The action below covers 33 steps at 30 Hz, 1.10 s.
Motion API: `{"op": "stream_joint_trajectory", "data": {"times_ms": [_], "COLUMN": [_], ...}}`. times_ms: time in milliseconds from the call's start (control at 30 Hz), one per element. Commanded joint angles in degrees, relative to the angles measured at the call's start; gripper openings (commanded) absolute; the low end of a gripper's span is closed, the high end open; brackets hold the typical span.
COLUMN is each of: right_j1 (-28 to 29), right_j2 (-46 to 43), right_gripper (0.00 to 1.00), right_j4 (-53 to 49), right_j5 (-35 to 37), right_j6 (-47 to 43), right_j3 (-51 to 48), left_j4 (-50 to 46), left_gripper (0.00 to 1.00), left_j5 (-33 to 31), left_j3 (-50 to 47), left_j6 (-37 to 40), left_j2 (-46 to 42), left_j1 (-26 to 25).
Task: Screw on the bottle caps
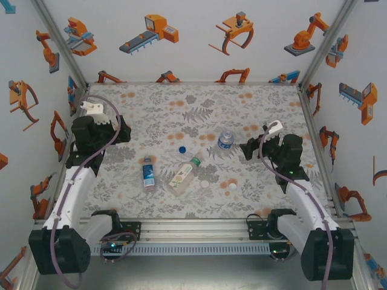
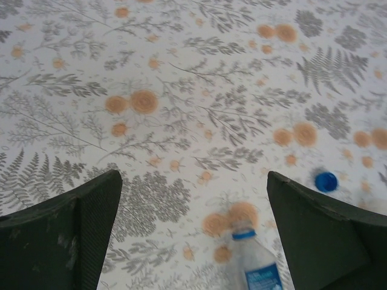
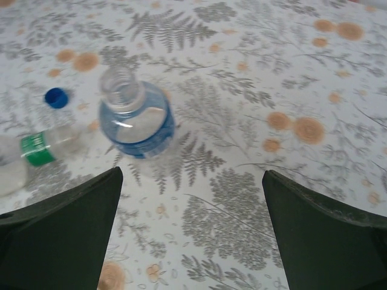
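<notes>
Three clear bottles are on the floral table. A slim blue-labelled bottle (image 1: 148,174) (image 2: 257,269) lies on its side, uncapped. The wider bottle (image 1: 183,175) (image 3: 30,154) with a green neck ring lies next to it. A third blue-labelled bottle (image 1: 225,140) (image 3: 134,118) stands upright with its mouth open. The blue cap (image 1: 182,149) (image 2: 326,181) (image 3: 57,97) lies between them. Two white caps (image 1: 205,183) (image 1: 233,186) rest nearer the front. My left gripper (image 1: 124,130) (image 2: 193,181) hangs open, empty, up-left of the lying bottle. My right gripper (image 1: 247,148) (image 3: 190,178) is open and empty, just right of the upright bottle.
The table (image 1: 199,109) has a grey and orange floral cover. Printed walls close it in at the back and both sides. An aluminium rail (image 1: 193,226) with both arm bases runs along the near edge.
</notes>
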Motion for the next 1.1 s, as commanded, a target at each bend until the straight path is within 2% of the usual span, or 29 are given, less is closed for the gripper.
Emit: {"op": "stream_joint_trajectory", "data": {"times_ms": [0, 167, 333, 433, 567, 833, 1067], "right_j1": [3.11, 9.87, 14.56, 16.33, 16.93, 17.25, 17.74], "right_j2": [0.01, 6.48, 16.23, 21.71, 27.50, 35.10, 36.36], "right_gripper": [0.88, 0.89, 0.97, 0.98, 0.98, 0.92, 0.82], "right_j4": [-2.45, 2.81, 9.89, 15.21, 20.80, 23.96, 24.10], "right_j5": [-4.84, 1.26, 5.64, 12.05, 15.09, 15.51, 14.84], "right_j6": [-1.73, -2.32, -1.80, 0.66, 2.78, 3.10, 3.19], "right_j3": [1.23, 1.75, 4.22, 5.58, 7.12, 10.58, 10.89], "left_j4": [-11.75, -8.43, -7.38, -7.26, -7.24, -7.46, -8.07], "left_gripper": [0.97, 0.97, 0.97, 0.97, 0.97, 0.97, 0.97], "left_j5": [6.03, 5.32, 2.86, 1.89, 2.46, 0.90, 4.03], "left_j3": [3.01, -0.12, -1.64, -1.97, -1.93, -1.99, -1.93], "left_j6": [-0.38, -3.14, -3.21, -3.08, -3.10, -2.96, -1.68], "left_j2": [-1.63, -4.44, -7.45, -8.25, -8.12, -8.39, -8.26], "left_j1": [-0.04, -0.04, -0.04, -0.08, -0.12, -0.06, -0.13]}}
